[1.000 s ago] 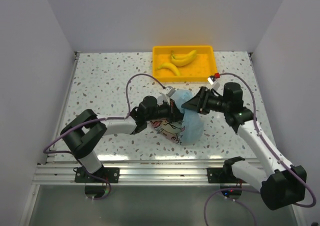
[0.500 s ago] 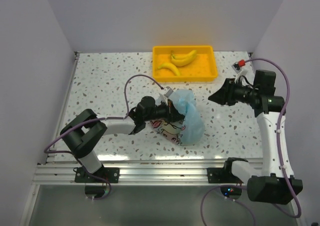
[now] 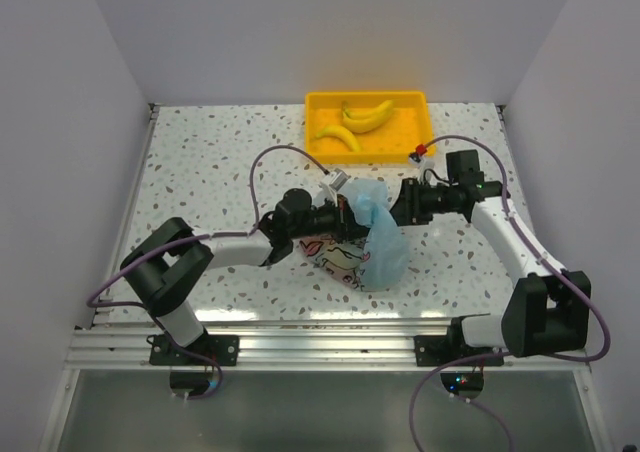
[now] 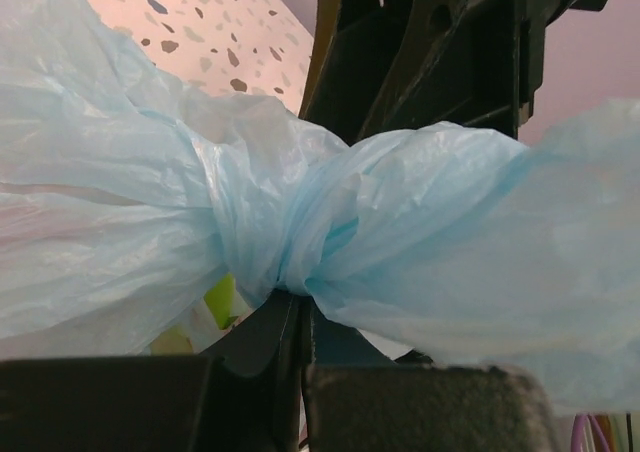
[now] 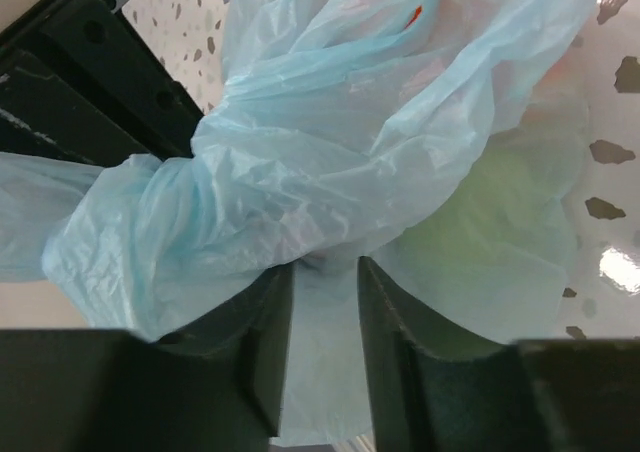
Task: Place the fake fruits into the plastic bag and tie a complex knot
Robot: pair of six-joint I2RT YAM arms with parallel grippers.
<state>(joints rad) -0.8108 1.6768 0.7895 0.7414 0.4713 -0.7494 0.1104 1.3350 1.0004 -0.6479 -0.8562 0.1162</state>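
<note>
left gripper [image 4: 303, 322] clenching twisted neck of thin translucent light-blue plastic bag [image 3: 388, 257]; right gripper [image 5: 325, 307] straddling bag film, cannot tell whether gripping.

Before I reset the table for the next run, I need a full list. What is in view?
bag: one, light blue with a cartoon print, middle of table
knot: one, light blue, at the bag's gathered top
fruit in bag: count hidden, green and orange tints through the film
bananas: three, yellow, in the tray
tray: one, yellow, far edge of table
table: one, white with dark speckles
cables: two, purple, one along each arm
left tool: one, black, closed on the bag under the knot
right tool: one, black, bag film between its fingers
</note>
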